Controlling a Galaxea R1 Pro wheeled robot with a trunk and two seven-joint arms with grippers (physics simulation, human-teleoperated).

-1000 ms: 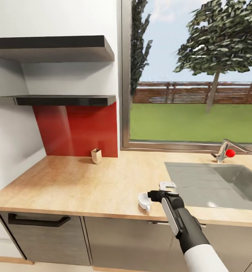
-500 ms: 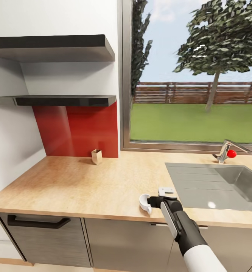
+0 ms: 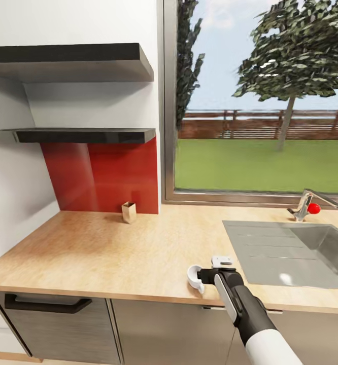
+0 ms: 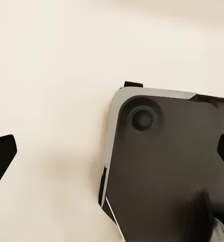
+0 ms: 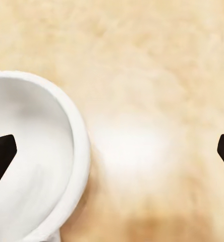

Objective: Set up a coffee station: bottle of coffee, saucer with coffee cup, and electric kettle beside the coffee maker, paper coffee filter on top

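The white coffee cup rests upright on the kitchen countertop, close to its front edge and left of the sink. My right gripper reaches it from the right and stands open. In the right wrist view the coffee cup lies under one fingertip, and the right gripper spans bare wood beside the rim. My left gripper is open over a pale floor and a dark rounded base plate. The coffee maker, bottle of coffee, saucer and electric kettle are out of view.
A small tan open box stands by the red backsplash. A steel sink with a red-knobbed tap takes the counter's right part. Two dark wall shelves hang at the left, both bare. A drawer handle sits below the counter.
The right gripper has come a little nearer the counter's front edge. The head camera has shifted slightly.
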